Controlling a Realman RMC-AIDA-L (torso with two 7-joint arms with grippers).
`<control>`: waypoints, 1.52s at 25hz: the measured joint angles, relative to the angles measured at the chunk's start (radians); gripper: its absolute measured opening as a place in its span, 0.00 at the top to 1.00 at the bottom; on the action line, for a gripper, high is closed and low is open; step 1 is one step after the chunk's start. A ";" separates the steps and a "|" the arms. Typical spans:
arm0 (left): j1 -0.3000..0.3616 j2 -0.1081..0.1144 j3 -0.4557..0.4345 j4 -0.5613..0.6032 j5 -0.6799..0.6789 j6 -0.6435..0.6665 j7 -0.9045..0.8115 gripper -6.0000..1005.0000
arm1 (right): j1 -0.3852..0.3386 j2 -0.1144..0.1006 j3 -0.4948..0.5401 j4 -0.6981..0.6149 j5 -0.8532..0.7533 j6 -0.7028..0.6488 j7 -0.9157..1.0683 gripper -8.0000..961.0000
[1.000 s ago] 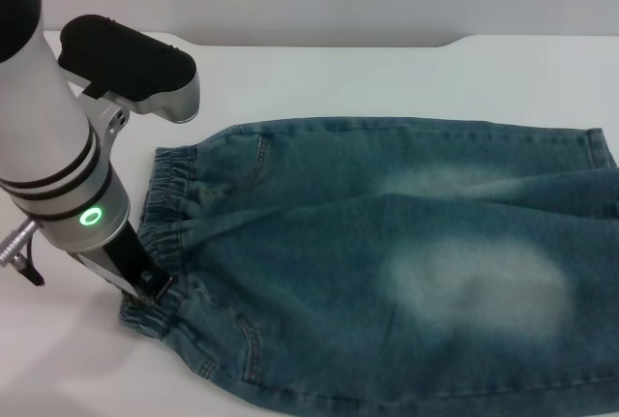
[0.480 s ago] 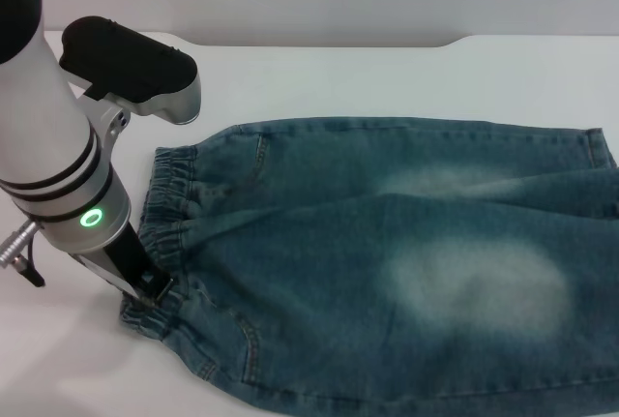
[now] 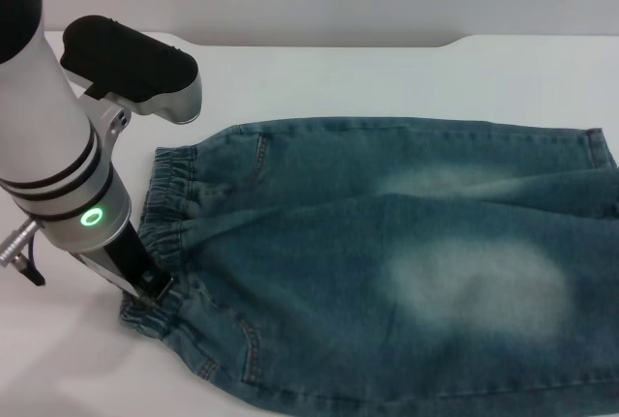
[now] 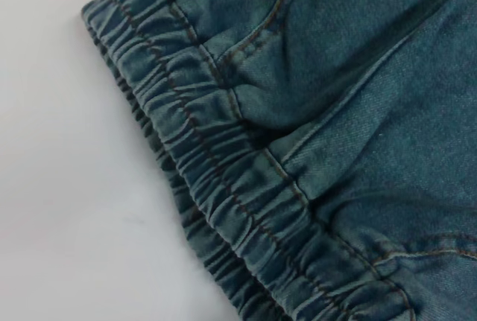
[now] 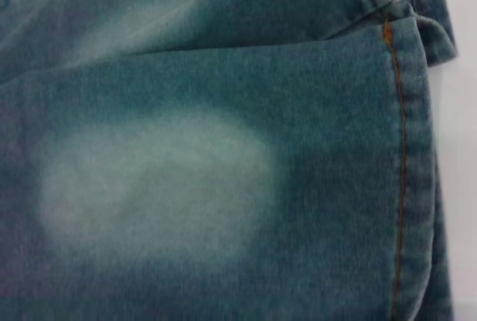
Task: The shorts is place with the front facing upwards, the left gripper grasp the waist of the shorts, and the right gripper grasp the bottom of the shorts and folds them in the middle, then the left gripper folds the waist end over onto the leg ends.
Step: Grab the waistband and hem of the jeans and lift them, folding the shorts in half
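The teal-blue denim shorts lie flat on the white table, folded lengthwise, with pale faded patches on top. Their gathered elastic waist is at the left, and the stitched leg hems are at the far right. My left gripper has come down on the near end of the waist, and it looks shut on the band. In the left wrist view the puckered waist and a pocket opening fill the picture. The right wrist view shows a leg hem close up. The right gripper is out of view.
The white table runs to a back edge with a notch near the top right. Bare table surface lies left of the waist, under my left arm. The shorts run off the head view at the right and near sides.
Almost nothing has moved. The left gripper's tip has shifted very slightly on the waistband, and the shorts lie as before.
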 joint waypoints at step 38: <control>0.201 0.006 -0.129 -0.188 0.058 0.309 0.036 0.95 | 0.006 0.005 0.193 0.445 0.154 -0.030 -0.113 0.99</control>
